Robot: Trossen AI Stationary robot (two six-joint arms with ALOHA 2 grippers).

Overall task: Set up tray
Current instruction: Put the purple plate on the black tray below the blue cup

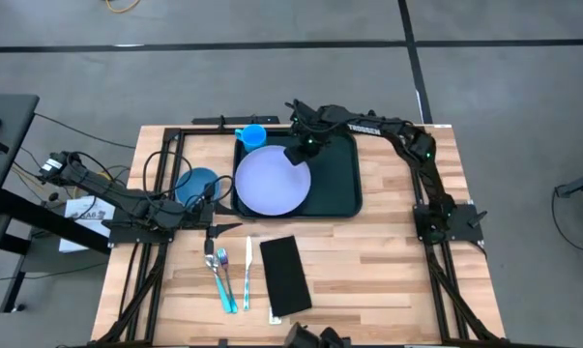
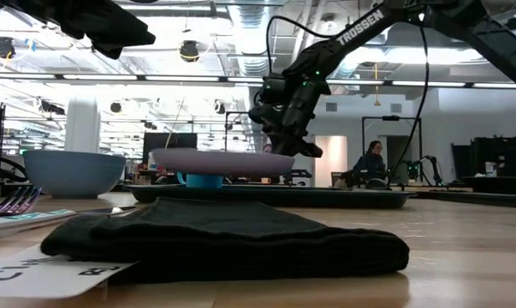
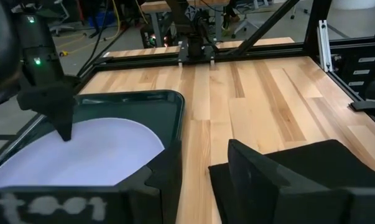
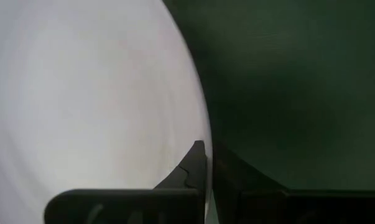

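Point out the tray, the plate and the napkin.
tray (image 1: pixel 335 188), high view, bare floor right of the plate.
plate (image 1: pixel 267 184), high view, its middle.
napkin (image 1: pixel 285 276), high view, its middle.

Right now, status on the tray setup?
Right hand shut on the plate rim, plate over the tray. Left hand idle near the cutlery. Blue cup in the tray's corner, behind the plate.

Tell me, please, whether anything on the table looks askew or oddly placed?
Yes: the plate overhangs the tray's left rim instead of lying inside, held up over the tray, with the right hand shut on its edge.
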